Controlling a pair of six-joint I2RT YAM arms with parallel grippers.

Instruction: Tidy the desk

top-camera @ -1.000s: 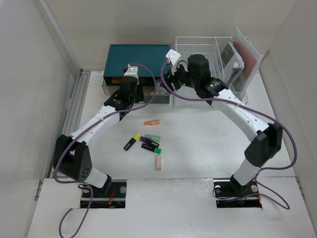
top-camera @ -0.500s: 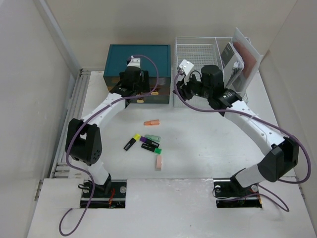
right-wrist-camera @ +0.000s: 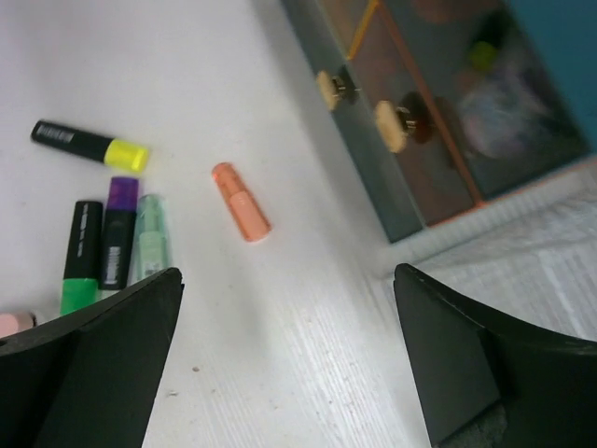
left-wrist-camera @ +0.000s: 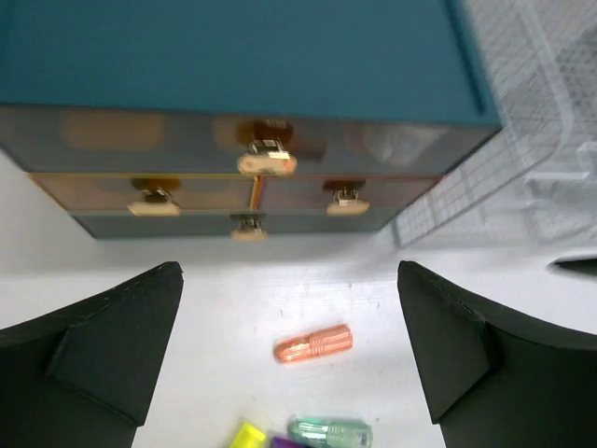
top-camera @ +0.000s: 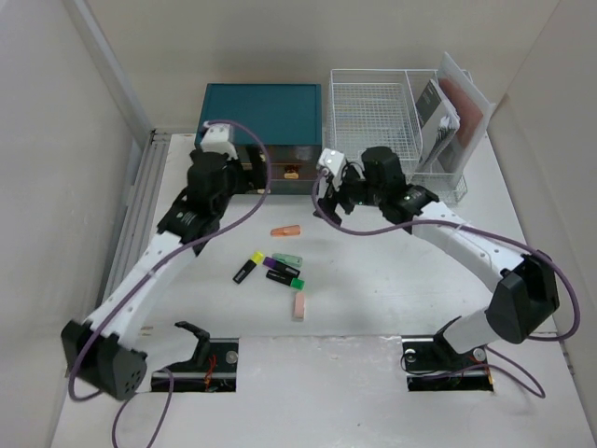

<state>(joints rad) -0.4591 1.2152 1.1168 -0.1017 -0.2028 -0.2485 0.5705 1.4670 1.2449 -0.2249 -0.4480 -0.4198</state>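
Note:
Loose pens lie mid-way across the white desk (top-camera: 401, 252). An orange marker (top-camera: 285, 231) (left-wrist-camera: 312, 343) (right-wrist-camera: 241, 215) lies alone, nearest the drawer box. Closer to the arms are a yellow-tipped highlighter (top-camera: 247, 268) (right-wrist-camera: 89, 145), a purple one (top-camera: 277, 266), a green one (top-camera: 284, 279), a pale green one (top-camera: 287, 259) and a pink one (top-camera: 298, 305). My left gripper (top-camera: 244, 167) (left-wrist-camera: 287, 269) hangs open above the desk in front of the box, with the orange marker below its gap. To the right of the orange marker, my right gripper (top-camera: 334, 203) (right-wrist-camera: 285, 273) is open and holds nothing.
A teal drawer box (top-camera: 261, 117) (left-wrist-camera: 233, 56) stands at the back, its tinted drawers with round knobs (left-wrist-camera: 266, 161) facing the arms. Right of it is a white wire-mesh tray rack (top-camera: 373, 103) with papers (top-camera: 448, 107) standing in its right end. Walls close in both sides.
Both arms have drawn back from the drawer box toward the middle of the desk. Both grippers have opened wide.

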